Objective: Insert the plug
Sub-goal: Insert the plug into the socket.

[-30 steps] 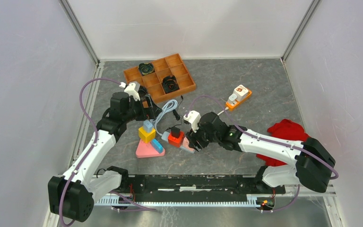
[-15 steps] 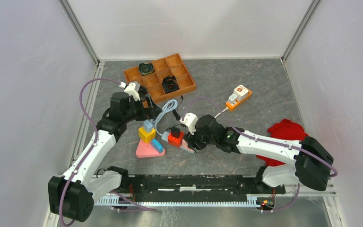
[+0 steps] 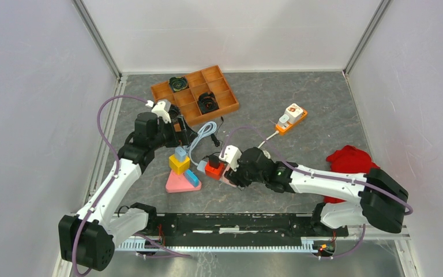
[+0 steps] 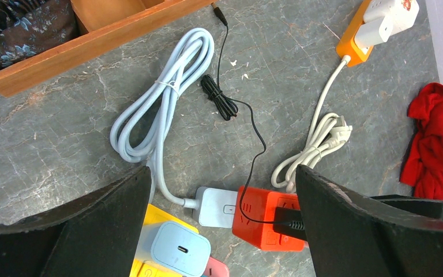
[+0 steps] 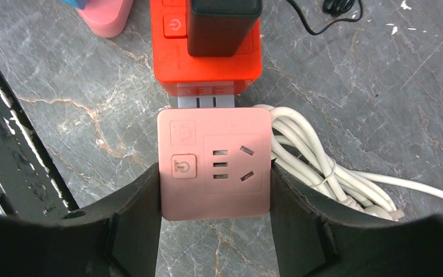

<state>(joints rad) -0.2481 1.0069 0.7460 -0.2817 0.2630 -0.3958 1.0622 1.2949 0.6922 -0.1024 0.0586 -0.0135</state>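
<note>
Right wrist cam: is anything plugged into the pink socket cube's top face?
No, the pink socket cube shows only bare slots; the black adapter sits in the orange cube beyond it.

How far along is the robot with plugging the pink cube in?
Done: the black adapter sits in the red cube. In hand: the right gripper grips the pink cube beside it. Left: a pale connector strip shows between them, so it probably needs pushing home.
</note>
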